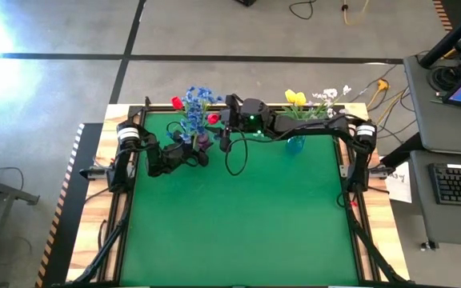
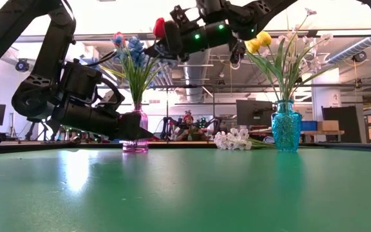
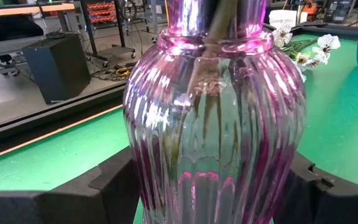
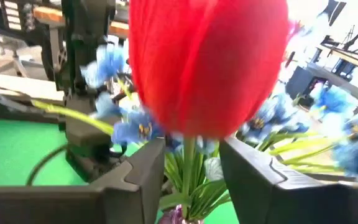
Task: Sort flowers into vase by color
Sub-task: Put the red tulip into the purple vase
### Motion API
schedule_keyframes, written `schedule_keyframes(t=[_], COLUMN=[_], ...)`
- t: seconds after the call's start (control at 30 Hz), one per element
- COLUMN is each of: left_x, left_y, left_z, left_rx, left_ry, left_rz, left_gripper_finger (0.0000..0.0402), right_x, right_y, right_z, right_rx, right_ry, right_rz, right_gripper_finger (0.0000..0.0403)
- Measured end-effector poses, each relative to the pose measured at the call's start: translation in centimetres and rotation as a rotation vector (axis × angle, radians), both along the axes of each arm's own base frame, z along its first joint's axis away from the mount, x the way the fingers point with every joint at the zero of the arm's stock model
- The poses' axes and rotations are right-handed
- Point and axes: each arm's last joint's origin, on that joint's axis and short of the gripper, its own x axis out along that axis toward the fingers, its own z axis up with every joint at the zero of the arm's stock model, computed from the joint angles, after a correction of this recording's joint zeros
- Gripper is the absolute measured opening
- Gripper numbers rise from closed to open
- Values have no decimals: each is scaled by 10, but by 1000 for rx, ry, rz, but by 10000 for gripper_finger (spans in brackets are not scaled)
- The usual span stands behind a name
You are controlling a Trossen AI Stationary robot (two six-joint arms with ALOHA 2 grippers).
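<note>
Two vases standing at the table's (image 1: pixel 238 216) far edge, left vase (image 2: pixel 136 132) and right vase (image 2: pixel 286 125) well apart; loose flower spray (image 2: pixel 234 139) lying between them.

A robotics lab: exposed ceiling ducts (image 2: pixel 201 61), monitors (image 2: pixel 253 113) (desks behind), concrete floor (image 1: pixel 54 88).

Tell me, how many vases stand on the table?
2: a pink vase between the left gripper's fingers, and a blue vase standing free farther right.
</note>
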Motion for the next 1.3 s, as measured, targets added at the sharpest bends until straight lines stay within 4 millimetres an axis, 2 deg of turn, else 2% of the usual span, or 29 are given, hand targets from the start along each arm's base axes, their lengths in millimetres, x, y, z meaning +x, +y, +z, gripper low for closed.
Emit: schedule_keyframes(t=[0.13,0.27,0.37,0.5,0.57,0.8,1.07,1.3], left_x=[0,0,0,0,0,0,0,0], left_y=[0,0,0,0,0,0,0,0], left_z=[0,0,0,0,0,0,0,0], left_rx=[0,3,3,4,5,6,5,5], left_ry=[0,3,3,4,6,6,5,6], left_rz=[0,-1,-1,-2,-2,-2,-2,-2], left_gripper_finger=[256,256,256,256,256,256,256,256], right_x=[-3,-4,-4,-4,-3,-4,4,4], right_y=[2,3,4,7,7,7,4,3], right_z=[6,7,8,8,9,9,-2,-3], right_rx=[13,18,18,-5,-13,-15,-46,-40], right_ry=[-1,8,4,9,4,-2,-18,-20], right_rz=[-1,2,3,12,14,12,16,5], right_gripper_finger=[159,145,109,32,17,11,10,9])
